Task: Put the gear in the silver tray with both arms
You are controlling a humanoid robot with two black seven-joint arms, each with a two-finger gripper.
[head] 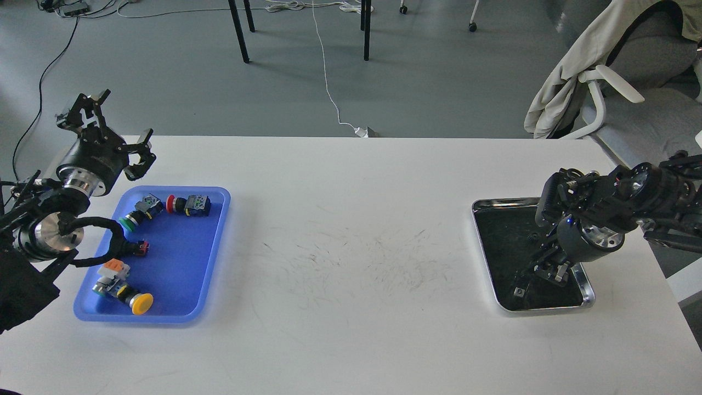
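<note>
The silver tray (482,204) lies at the right of the white table, its bottom dark and mirror-like. My right gripper (548,269) points down into its near right part, just above the bottom; its fingers are dark and cannot be told apart. A small grey spot (516,291) shows on the tray bottom in front of it; I cannot tell whether it is a part or a reflection. My left gripper (112,131) is open and empty, raised over the far left corner of the blue tray (181,263). That tray holds push-button parts: green (137,214), red (189,204) and yellow (123,289).
The white table (351,247) has scuff marks in the middle. A chair with a beige coat (581,71) stands behind the far right corner. Table legs and cables are on the floor beyond the far edge.
</note>
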